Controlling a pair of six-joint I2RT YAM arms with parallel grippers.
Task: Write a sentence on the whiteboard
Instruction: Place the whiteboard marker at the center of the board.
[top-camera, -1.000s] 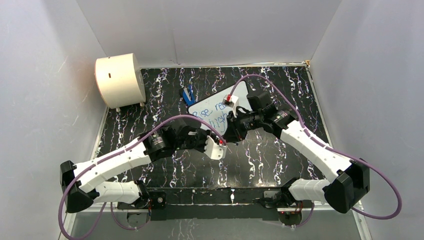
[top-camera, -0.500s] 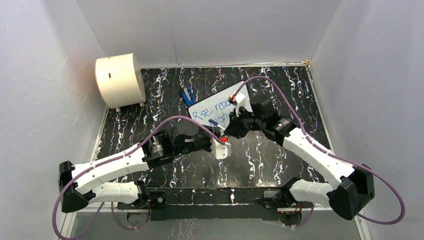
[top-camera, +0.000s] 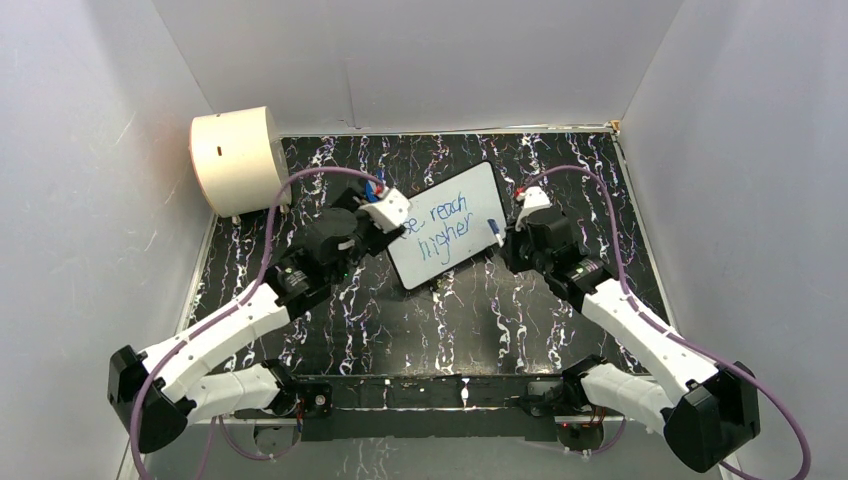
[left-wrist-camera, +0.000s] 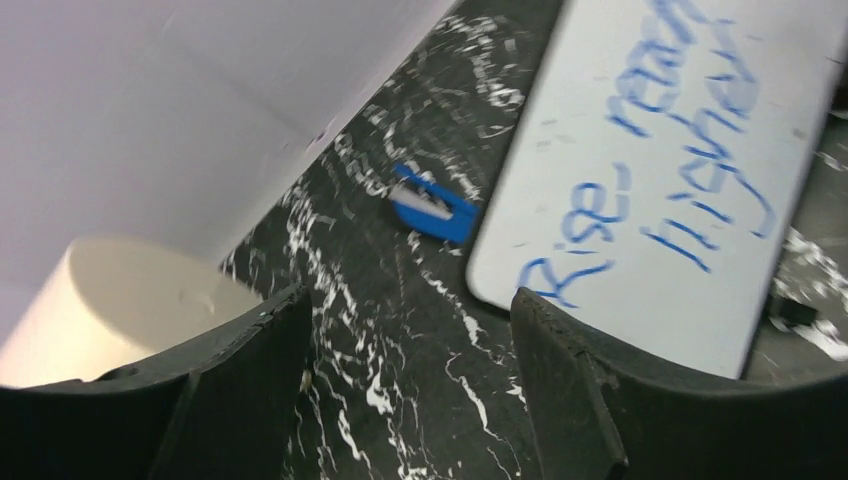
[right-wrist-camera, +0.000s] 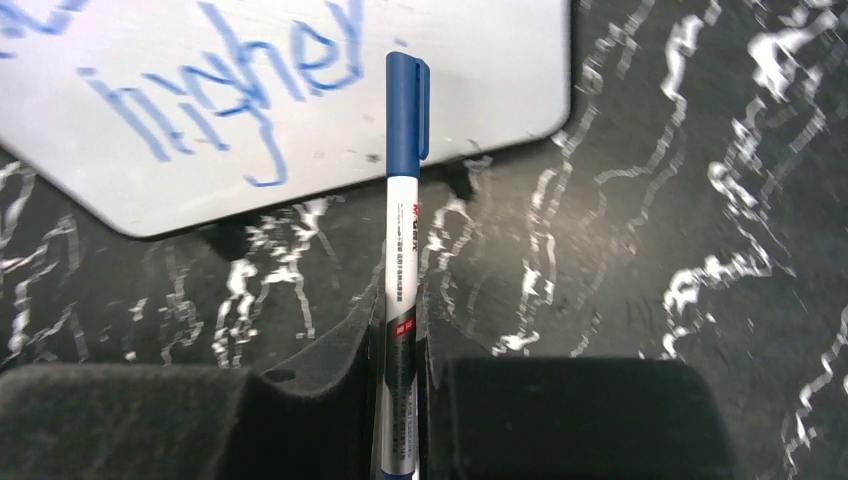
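The right gripper (right-wrist-camera: 400, 305) has its two black fingers pressed together on a slim white marker pen (right-wrist-camera: 402, 210) with a blue cap. It pinches the barrel low down, so the capped end sticks out ahead. In the right wrist view, that capped end overlaps the near rim of the whiteboard (right-wrist-camera: 470, 90), a flat white rectangular board with rounded corners and a thin black rim. Whether the cap touches the board cannot be told. From above, the pen's end sits at the board's right-hand edge.

The left gripper (left-wrist-camera: 410, 300) has its black fingers (left-wrist-camera: 590, 400) spread wide with nothing between them. It hangs clear of the table beside the board's left short edge.

The whiteboard lies flat, turned diagonally, on the far half of the table between the two grippers. The sentence (top-camera: 447, 225), blue handwritten marker lettering in two lines, reads "Rise reach higher". From above, the left wrist hides its first letters.

A small blue and white piece (left-wrist-camera: 432, 208) lies just beside, perhaps touching, the board's far long edge, at its left end.

The table (top-camera: 560, 170) is black with white marble veining. Bare tabletop runs from the board's near edge to the arm bases, behind the board and the small piece to the white back wall (top-camera: 420, 60), and to the right of the right gripper. A cream cylindrical drum (top-camera: 240, 160) stands in the far left corner, well apart from the board.
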